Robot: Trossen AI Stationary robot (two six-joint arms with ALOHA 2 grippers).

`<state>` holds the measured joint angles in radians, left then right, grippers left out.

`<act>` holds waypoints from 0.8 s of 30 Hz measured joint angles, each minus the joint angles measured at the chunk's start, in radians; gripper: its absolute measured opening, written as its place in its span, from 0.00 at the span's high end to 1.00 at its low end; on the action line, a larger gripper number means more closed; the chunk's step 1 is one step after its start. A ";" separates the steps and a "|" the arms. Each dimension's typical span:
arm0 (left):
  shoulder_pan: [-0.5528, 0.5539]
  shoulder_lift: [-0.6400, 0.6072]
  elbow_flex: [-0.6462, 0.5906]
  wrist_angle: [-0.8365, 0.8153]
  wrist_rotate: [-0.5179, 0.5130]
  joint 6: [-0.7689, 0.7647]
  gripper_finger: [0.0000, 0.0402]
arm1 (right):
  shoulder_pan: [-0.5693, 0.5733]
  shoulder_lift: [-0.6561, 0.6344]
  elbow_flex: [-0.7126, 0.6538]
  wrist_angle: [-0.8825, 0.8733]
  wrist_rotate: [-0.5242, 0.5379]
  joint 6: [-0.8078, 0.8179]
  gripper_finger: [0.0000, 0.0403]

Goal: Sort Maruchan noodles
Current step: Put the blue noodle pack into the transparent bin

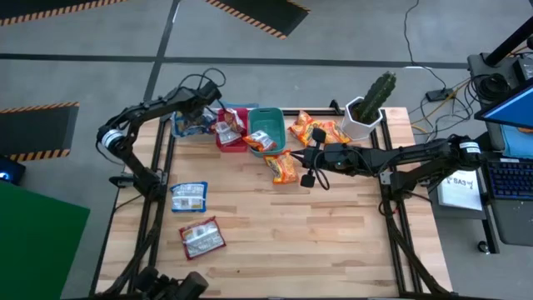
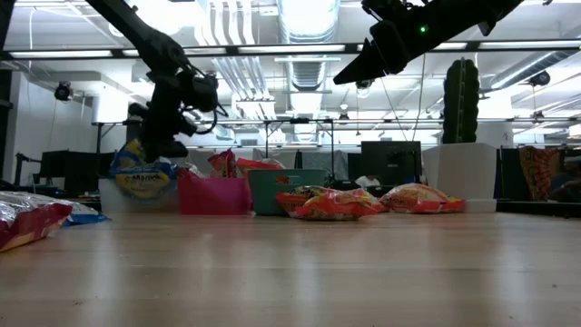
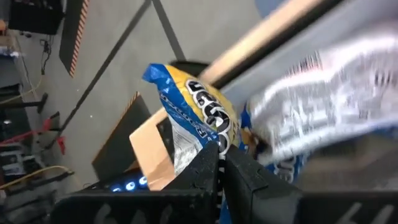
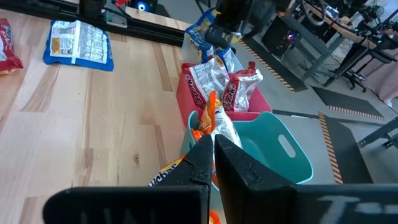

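Noodles are hanging from my left gripper only: left gripper [image 1: 202,107] jaws pinching a blue packet [image 3: 193,118] over the clear bin [image 2: 123,195], right gripper [image 1: 305,155] jaws shut and empty beside the teal bin [image 1: 268,127]. Thin corner grips are risking slips outside either bin.

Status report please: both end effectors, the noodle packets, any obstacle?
Left end effector shut on blue packet above clear bin. Right end effector empty, shut, over teal bin. No obstacle seen.

red packet [image 2: 27,222] cut off at low view's edge; clear bin's [image 1: 185,125] contents mostly hidden
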<state>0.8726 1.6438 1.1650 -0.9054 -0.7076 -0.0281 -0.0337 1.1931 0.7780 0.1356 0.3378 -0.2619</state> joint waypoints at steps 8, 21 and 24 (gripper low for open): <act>0.000 -0.010 -0.058 0.081 0.073 -0.063 1.00 | 0.000 0.000 0.000 -0.003 0.000 0.000 0.98; -0.002 -0.028 -0.119 0.084 0.091 -0.100 1.00 | 0.000 0.000 0.000 -0.005 0.000 0.007 0.98; -0.003 -0.065 -0.100 0.079 0.091 -0.079 1.00 | 0.000 0.000 0.000 -0.005 0.000 0.007 0.98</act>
<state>0.8696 1.5784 1.0653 -0.8268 -0.6170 -0.1066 -0.0334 1.1931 0.7780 0.1310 0.3374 -0.2545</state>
